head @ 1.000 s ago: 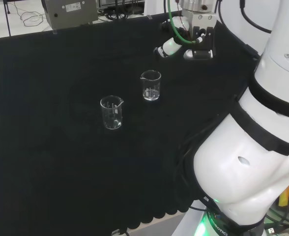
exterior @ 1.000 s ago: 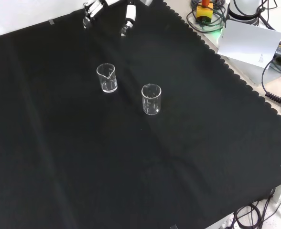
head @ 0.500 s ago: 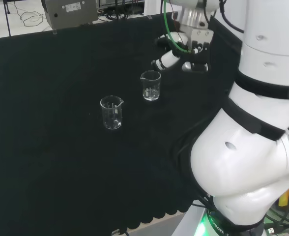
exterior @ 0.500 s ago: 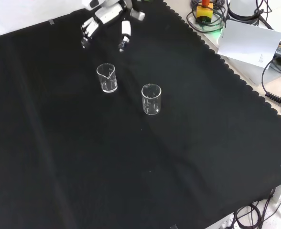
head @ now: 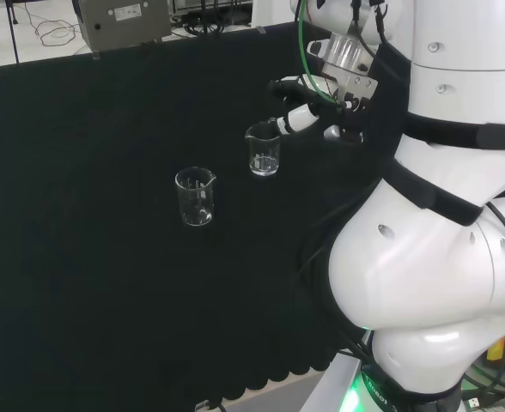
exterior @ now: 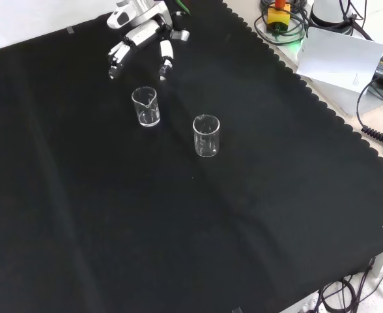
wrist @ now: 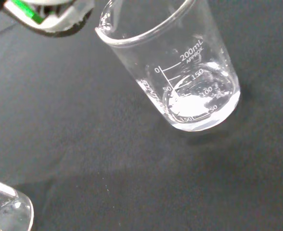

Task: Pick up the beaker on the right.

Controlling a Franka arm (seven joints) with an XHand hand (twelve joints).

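In the head view, the hand (head: 314,110) hovered spread at upper centre, just beside the right beaker (head: 264,149) and not touching it. A careless closing finger could have tipped the beaker toward the other beaker (head: 195,196).

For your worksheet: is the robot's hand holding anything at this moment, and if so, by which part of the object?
Nothing is held. The hand hangs open near the nearer beaker without touching it; both it and the other beaker stand upright on the black cloth.

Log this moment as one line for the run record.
phase: approach | robot hand: open, beside right beaker, not touching | other beaker: upright on cloth
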